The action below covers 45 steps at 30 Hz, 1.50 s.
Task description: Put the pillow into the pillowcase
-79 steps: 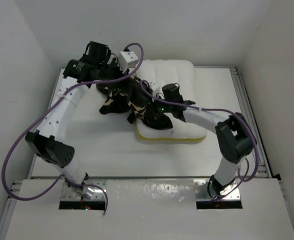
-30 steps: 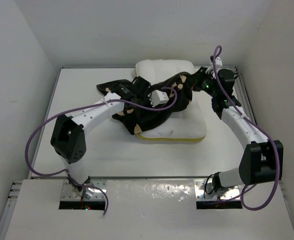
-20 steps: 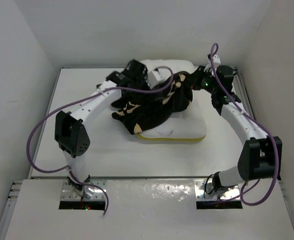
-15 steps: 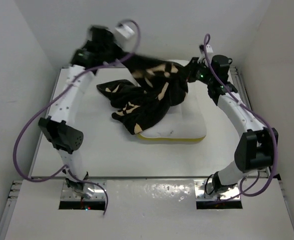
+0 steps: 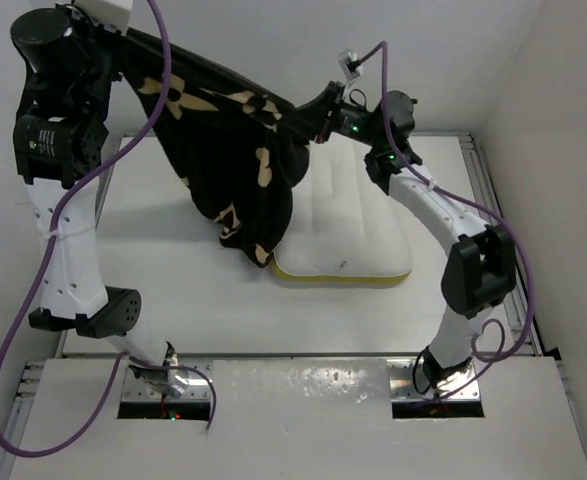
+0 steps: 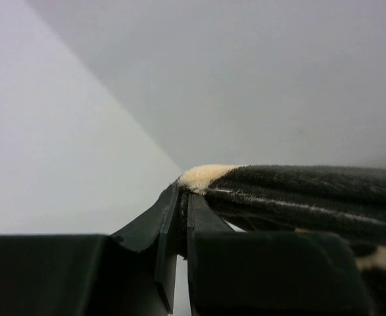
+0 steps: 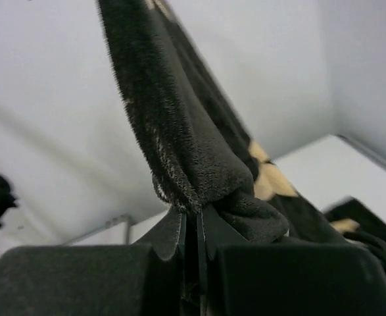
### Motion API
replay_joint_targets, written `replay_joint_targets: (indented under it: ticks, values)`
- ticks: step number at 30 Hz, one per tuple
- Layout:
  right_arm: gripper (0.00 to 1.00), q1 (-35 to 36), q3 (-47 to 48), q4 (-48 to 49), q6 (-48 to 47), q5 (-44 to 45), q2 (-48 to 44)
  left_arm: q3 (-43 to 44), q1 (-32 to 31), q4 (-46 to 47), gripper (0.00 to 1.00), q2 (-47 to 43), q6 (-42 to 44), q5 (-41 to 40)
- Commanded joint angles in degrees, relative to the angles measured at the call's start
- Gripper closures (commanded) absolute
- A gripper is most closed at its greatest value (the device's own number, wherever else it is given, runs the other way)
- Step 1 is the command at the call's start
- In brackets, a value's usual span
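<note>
Both arms have swung to the left in the last half second, lifting the pillowcase point(image 5: 228, 150) off the pillow point(image 5: 358, 215) and stretching it taut above the pillow's far-left corner. The left gripper point(image 6: 183, 197) and right gripper point(image 7: 195, 220) each pinch its edge, jaws nearly closed on the cloth. The slack hangs along the pillow's left side.

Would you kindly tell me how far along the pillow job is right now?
Done: the pillowcase hangs stretched in the air above the table. In hand: the left end effector and the right end effector are each shut on an edge of it. Left: the pillow lies bare on the table, outside the case, so insertion has not begun.
</note>
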Motion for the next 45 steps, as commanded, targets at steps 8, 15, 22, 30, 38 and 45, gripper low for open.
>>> replay_joint_targets:
  ticks: [8, 15, 22, 30, 38, 45]
  values:
    - [1.0, 3.0, 10.5, 1.2, 6.9, 11.0, 6.4, -2.7, 2.6, 11.9, 1.0, -4.2, 11.0, -13.6]
    - [1.0, 1.2, 27.4, -25.4, 3.2, 12.1, 19.0, -24.3, 5.5, 7.0, 1.0, -3.7, 6.6, -5.9]
    - [1.0, 1.6, 40.3, -16.8, 8.2, 23.7, 29.9, -13.1, 12.9, 1.0, 1.0, 12.5, -7.6, 2.8]
    - [1.0, 1.1, 45.2, 10.6, -6.1, 43.5, 22.8, -10.3, 15.5, 33.1, 1.0, 1.2, -6.1, -1.2]
    - [1.0, 2.6, 23.2, 20.7, -7.8, 26.1, 12.1, 3.8, 20.3, 24.7, 1.0, -0.2, -5.9, 0.9]
    - [0.96, 7.2, -7.9, 13.9, -12.5, 12.0, 3.7, -27.9, 22.5, 4.5, 1.0, -10.1, 3.6, 23.1]
